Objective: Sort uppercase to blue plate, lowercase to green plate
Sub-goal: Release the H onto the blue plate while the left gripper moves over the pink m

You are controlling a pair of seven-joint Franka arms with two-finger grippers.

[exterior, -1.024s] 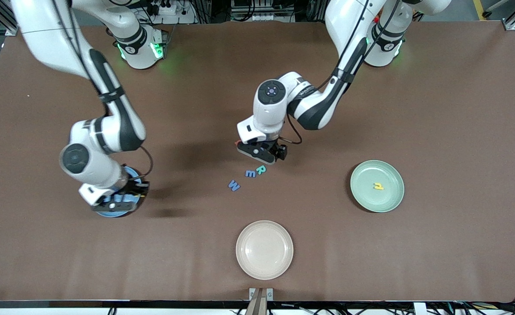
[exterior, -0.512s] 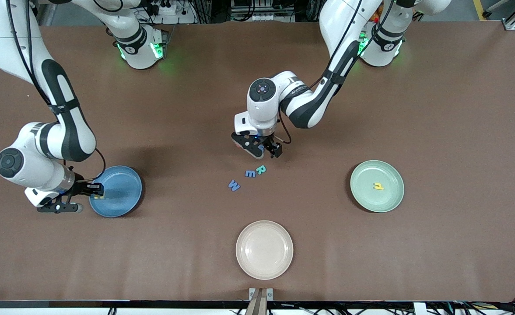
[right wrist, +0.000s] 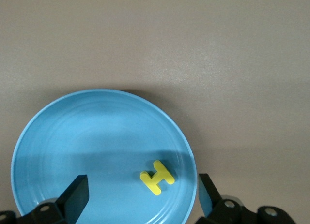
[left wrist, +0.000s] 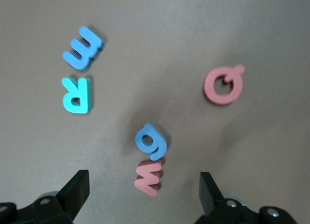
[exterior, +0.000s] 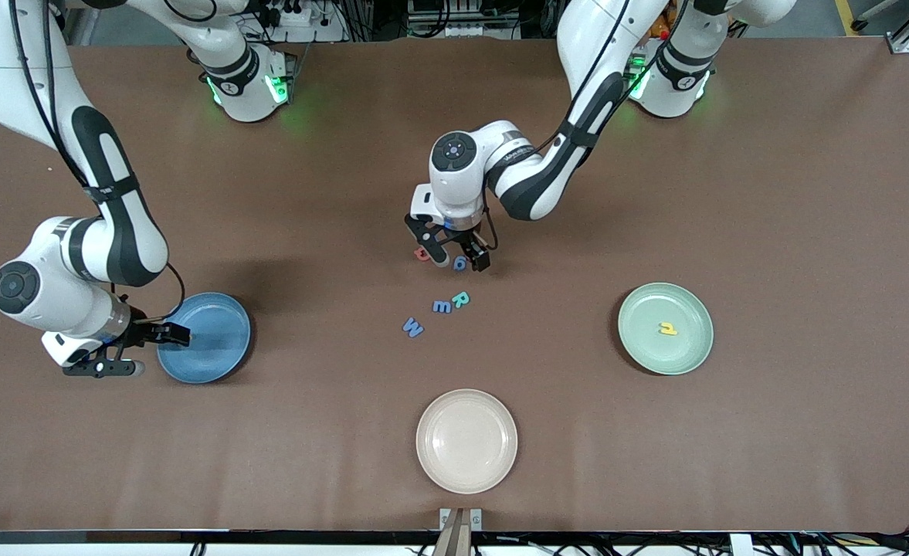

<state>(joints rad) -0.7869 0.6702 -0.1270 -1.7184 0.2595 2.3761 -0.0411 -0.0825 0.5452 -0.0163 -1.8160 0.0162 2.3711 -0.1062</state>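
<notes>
Foam letters, light and soft, to be pinched gently across their flat edges.
Left gripper (exterior: pixel 452 259) is spread open over blue g (left wrist: pixel 151 141); right gripper (exterior: pixel 149 351) is open above blue plate (right wrist: pixel 58 137), yellow H (right wrist: pixel 157 177) lying released.

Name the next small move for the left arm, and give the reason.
Probably lower the left tool straight down and close on the blue g. Its fingers are open and straddle that letter, with the red w touching it, so the pinch may catch both. Both are lowercase, bound for the green plate. The right tool is open over the blue plate, where the yellow H already lies.
</notes>
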